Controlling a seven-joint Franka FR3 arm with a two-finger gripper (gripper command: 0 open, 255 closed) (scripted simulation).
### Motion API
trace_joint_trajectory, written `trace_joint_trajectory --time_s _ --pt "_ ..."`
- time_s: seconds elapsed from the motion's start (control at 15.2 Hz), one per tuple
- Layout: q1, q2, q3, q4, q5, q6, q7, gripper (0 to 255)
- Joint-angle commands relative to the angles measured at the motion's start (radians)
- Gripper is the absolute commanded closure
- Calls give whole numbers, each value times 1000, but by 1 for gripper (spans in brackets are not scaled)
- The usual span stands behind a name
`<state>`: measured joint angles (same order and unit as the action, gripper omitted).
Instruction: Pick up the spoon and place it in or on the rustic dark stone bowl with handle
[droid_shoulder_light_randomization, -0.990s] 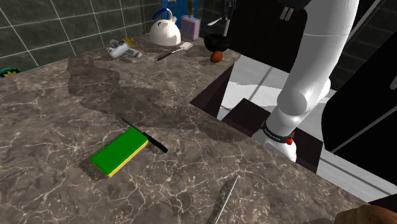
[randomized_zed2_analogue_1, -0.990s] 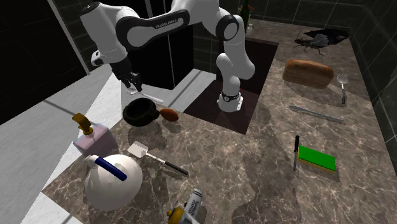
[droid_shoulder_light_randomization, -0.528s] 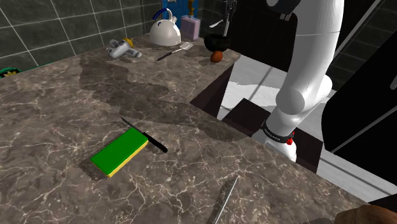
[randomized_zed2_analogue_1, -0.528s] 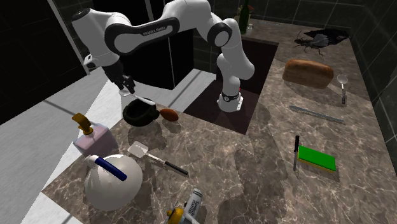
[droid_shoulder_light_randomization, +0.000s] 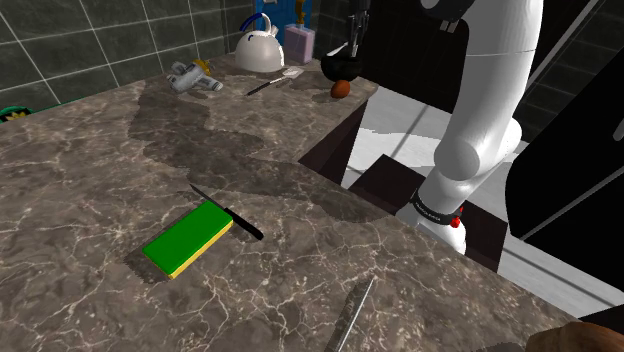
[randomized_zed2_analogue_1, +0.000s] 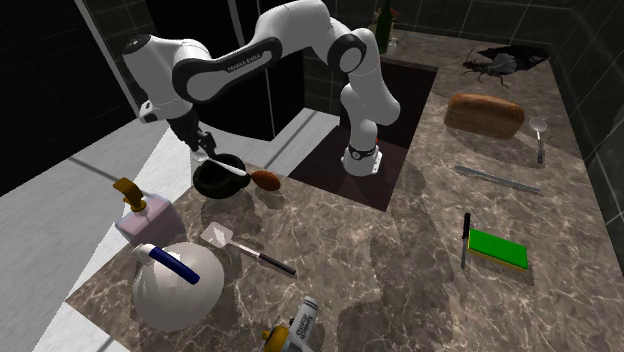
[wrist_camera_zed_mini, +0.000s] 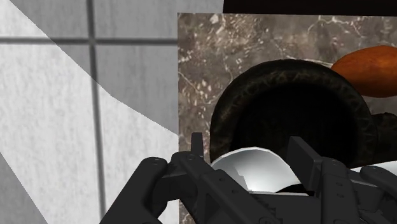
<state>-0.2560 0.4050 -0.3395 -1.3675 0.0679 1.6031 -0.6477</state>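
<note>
The dark, rough stone bowl (randomized_zed2_analogue_1: 216, 180) stands at the counter's edge beside an orange-brown egg-shaped thing (randomized_zed2_analogue_1: 265, 180). My black gripper (randomized_zed2_analogue_1: 203, 150) hangs just above the bowl, shut on the white spoon (randomized_zed2_analogue_1: 227, 167), which slants over the rim. In the wrist view the spoon's pale scoop (wrist_camera_zed_mini: 254, 170) sits between the fingers (wrist_camera_zed_mini: 196, 154), with the bowl's dark hollow (wrist_camera_zed_mini: 292, 114) right beyond it and the orange thing (wrist_camera_zed_mini: 369, 67) past the rim. From the shoulder view the bowl (droid_shoulder_light_randomization: 340, 68) lies far off, under the gripper (droid_shoulder_light_randomization: 354, 38).
Near the bowl are a white kettle (randomized_zed2_analogue_1: 178, 285), a spatula (randomized_zed2_analogue_1: 250, 250) and a lilac soap dispenser (randomized_zed2_analogue_1: 145, 215). A green sponge (droid_shoulder_light_randomization: 188, 238) with a black-handled knife (droid_shoulder_light_randomization: 228, 213), a metal ruler (droid_shoulder_light_randomization: 350, 312) and a bread loaf (randomized_zed2_analogue_1: 485, 113) lie farther off. The floor drops away past the counter's edge.
The gripper, holding the spoon, has come down and swung toward the bowl; the spoon now lies over the bowl's rim instead of hanging above and beside it.
</note>
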Motion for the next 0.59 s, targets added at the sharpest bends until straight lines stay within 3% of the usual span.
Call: trace_joint_trajectory --time_s 0.0,0.53 --pt "2 -2 0 -32 0 30 0 255" --pt "3 -2 1 -44 0 43 0 255"
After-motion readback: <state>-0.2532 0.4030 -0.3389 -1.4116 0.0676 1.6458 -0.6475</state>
